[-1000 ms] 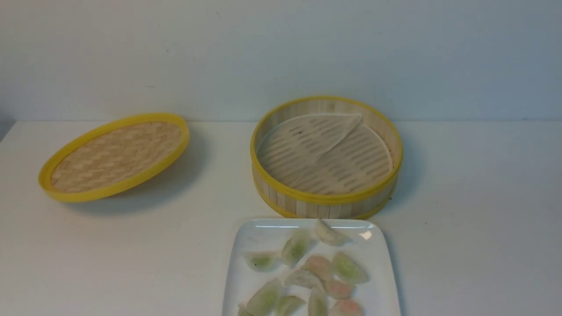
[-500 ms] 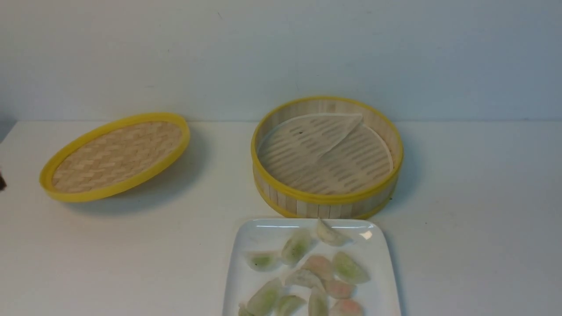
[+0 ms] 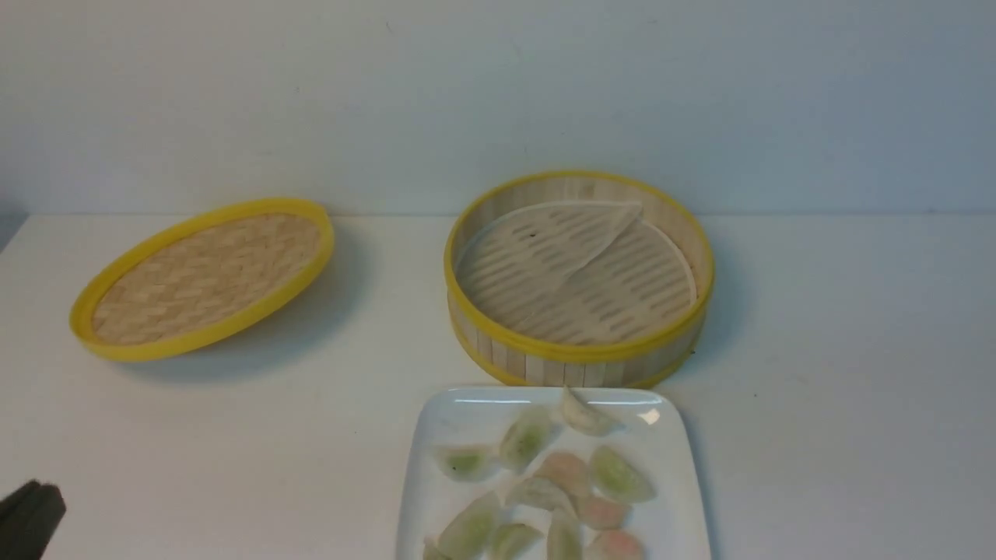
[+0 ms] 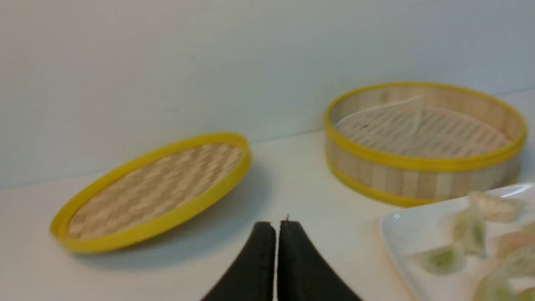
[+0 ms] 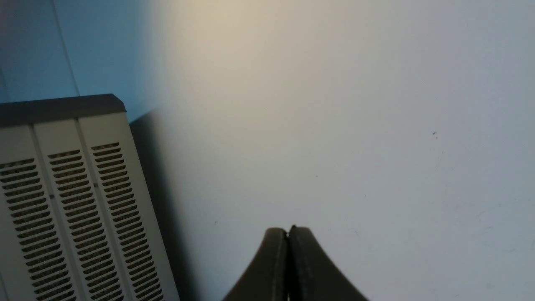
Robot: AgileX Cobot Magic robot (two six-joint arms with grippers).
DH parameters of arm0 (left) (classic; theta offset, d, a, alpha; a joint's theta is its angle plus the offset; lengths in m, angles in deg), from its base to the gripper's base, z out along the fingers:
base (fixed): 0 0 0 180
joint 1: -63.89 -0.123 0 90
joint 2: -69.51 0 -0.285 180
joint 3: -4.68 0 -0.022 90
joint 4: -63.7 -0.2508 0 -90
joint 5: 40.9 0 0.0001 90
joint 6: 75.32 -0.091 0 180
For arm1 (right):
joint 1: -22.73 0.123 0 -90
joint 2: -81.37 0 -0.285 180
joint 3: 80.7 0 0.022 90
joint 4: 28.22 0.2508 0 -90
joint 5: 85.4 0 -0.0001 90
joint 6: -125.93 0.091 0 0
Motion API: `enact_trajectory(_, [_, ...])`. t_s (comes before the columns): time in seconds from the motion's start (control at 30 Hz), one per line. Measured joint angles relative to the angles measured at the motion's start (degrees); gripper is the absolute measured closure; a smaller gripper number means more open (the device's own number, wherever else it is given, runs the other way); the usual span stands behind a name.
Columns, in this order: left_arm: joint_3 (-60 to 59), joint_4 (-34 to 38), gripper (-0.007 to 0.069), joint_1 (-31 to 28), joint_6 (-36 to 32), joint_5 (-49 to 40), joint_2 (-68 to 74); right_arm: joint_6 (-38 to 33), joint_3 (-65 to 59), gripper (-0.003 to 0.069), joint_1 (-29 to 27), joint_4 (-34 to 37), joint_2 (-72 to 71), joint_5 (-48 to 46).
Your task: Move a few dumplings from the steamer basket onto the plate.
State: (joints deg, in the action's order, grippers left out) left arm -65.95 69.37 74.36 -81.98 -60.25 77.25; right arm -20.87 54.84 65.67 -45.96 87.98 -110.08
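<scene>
Hovering low at the table's (image 3: 233,451) near left, the left gripper (image 4: 276,225) is pressed together and empty (right gripper (image 5: 288,230) likewise); the dumplings (image 3: 566,470) lie on the plate (image 3: 451,424), just before the steamer basket (image 3: 576,369).

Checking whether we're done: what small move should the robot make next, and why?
Probably just park the left gripper: the basket looks empty, the dumplings lie on the plate, and it and the right gripper are shut, holding nothing.
</scene>
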Motion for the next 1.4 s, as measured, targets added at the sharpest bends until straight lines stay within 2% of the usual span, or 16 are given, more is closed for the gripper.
enact_trajectory(0.13, [-5.88, 0.0, 0.0631, -4.82, 0.0, 0.15, -0.53, 0.0, 0.0, 0.0673, 0.0, -0.07, 0.0, 0.01])
enact_trajectory(0.27, [-8.19, -0.06, 0.0631, -6.87, -0.35, -0.47, -0.53, 0.0, 0.0, 0.0673, 0.0, -0.14, 0.0, 0.01])
enact_trajectory(0.6, [-8.24, -3.98, 0.0631, -7.01, -0.54, -2.1, -0.53, 0.0, 0.0, 0.0673, 0.0, -0.14, 0.0, 0.07])
enact_trajectory(1.4, [-8.24, -4.16, 0.0631, -7.01, -0.49, -2.16, -0.53, 0.0, 0.0, 0.0673, 0.0, -0.14, 0.0, 0.07])
